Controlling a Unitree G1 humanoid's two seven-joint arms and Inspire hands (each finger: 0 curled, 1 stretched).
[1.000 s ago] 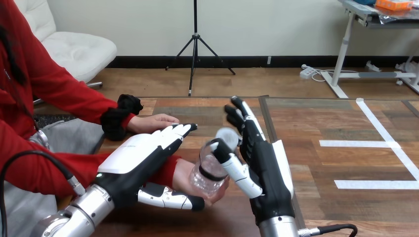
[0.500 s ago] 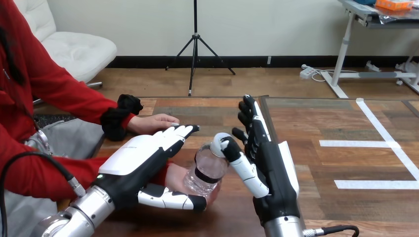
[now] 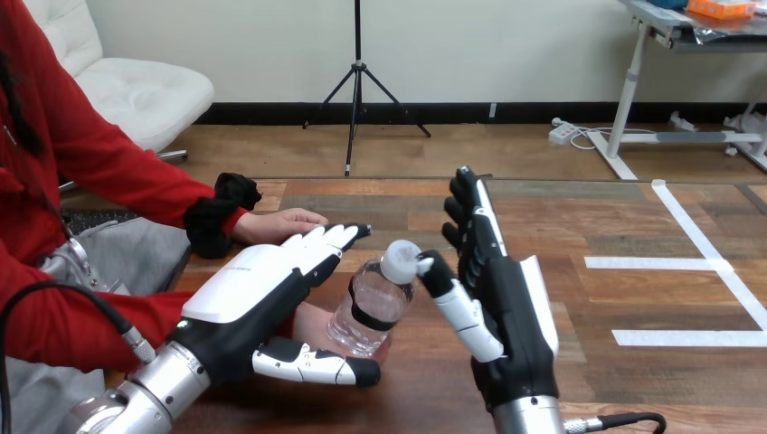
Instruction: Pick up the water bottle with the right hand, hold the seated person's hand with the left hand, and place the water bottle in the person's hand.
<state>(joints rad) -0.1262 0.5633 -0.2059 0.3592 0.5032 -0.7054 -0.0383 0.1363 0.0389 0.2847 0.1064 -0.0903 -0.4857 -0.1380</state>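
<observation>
Nearest the camera, the left hand [image 3: 249,294] lies with straight fingers over the person's near hand [image 3: 317,323] and its thumb underneath. Looks more like cradling than gripping, I can't see a real clamp. The right hand [image 3: 511,312] is wide open and holding nothing, fingers pointing up, thumb tip right by the cap. The water bottle [image 3: 366,312] sits tilted in the person's palm, between the 2 robot hands. Further back, the person's far hand [image 3: 276,224] rests on the table [image 3: 407,398]. I'd call the handover basically done, just pulling away left.
</observation>
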